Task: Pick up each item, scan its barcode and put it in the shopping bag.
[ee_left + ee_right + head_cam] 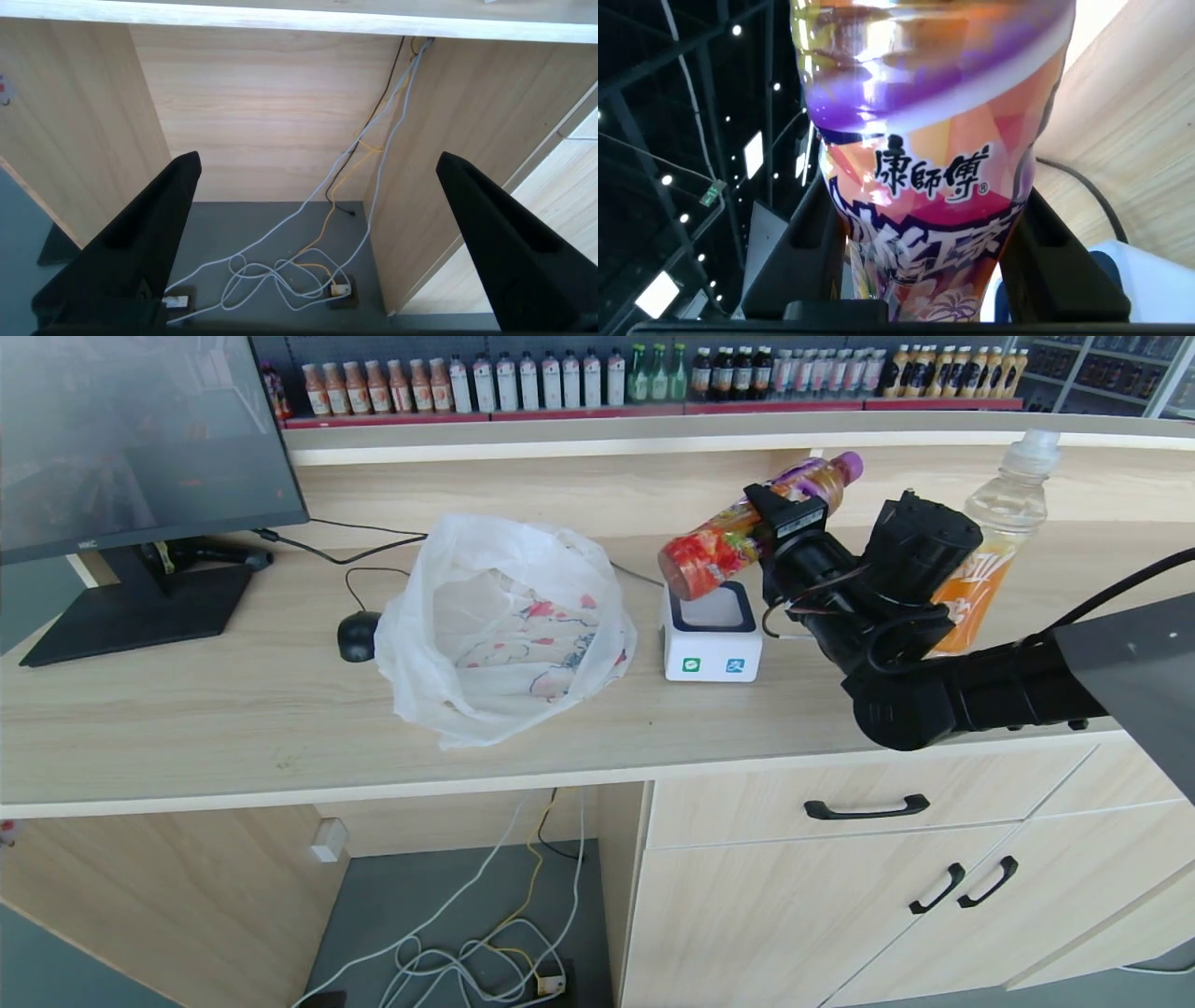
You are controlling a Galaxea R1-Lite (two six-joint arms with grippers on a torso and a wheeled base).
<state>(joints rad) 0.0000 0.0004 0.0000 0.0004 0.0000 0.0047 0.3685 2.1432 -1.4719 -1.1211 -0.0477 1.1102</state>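
Observation:
My right gripper (777, 519) is shut on a purple-capped drink bottle (747, 527) with a red, orange and purple label. It holds the bottle tilted, base down, just above the white barcode scanner (711, 635) on the counter. In the right wrist view the bottle (934, 140) sits clamped between the two black fingers (808, 252). An open white plastic shopping bag (504, 625) stands left of the scanner. A clear bottle with orange drink (994, 537) stands upright behind the right arm. My left gripper (318, 243) hangs open in front of the counter, facing the space under it where loose cables lie.
A black monitor (140, 439) on its stand occupies the counter's far left, with a black mouse (358, 636) and cable beside the bag. Shelves of bottles (653, 378) line the back wall. Drawers with black handles (866, 808) sit below the counter at right.

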